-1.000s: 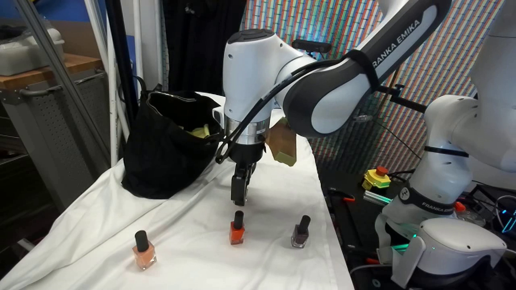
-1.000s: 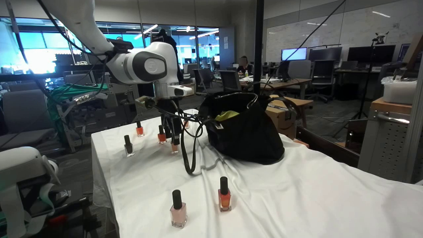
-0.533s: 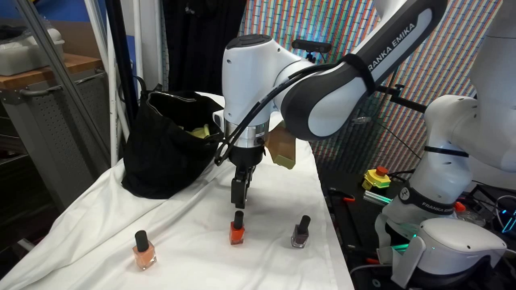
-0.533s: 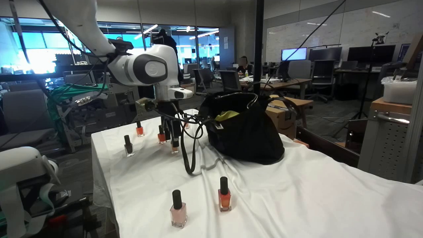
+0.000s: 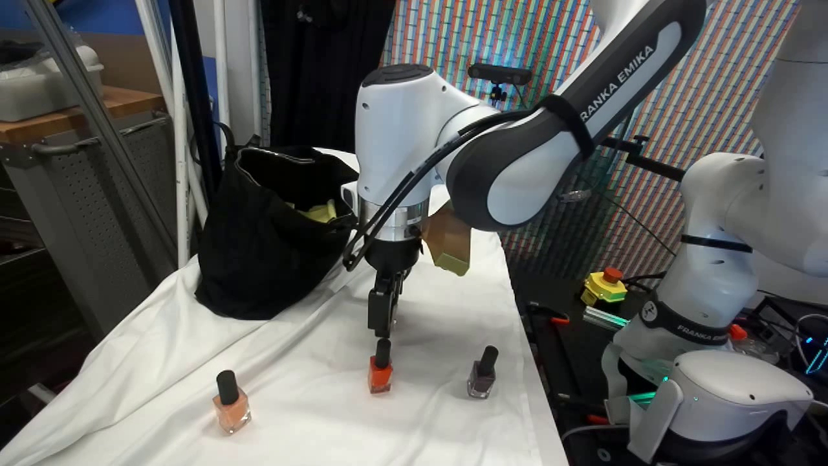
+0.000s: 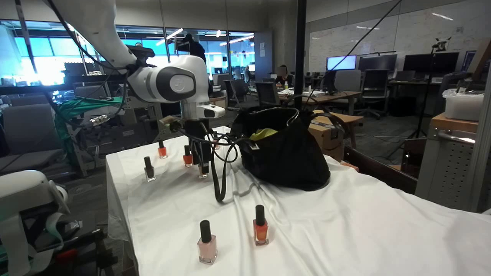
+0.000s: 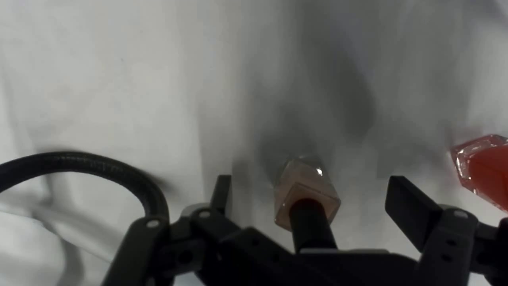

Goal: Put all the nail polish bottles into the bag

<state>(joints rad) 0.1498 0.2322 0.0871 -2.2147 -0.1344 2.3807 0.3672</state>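
One angular, glassy bottle [image 7: 304,188] on creased cloth [image 7: 119,111], between the tool's [image 7: 311,192] blocky black fingers [image 7: 410,210], wide apart

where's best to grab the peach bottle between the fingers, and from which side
Probably by its tall, narrow black cap, straight down from above: the peach bottle appears upright, cap uppermost. The open fingers flank it; a red bottle nearby could crowd a sideways approach.
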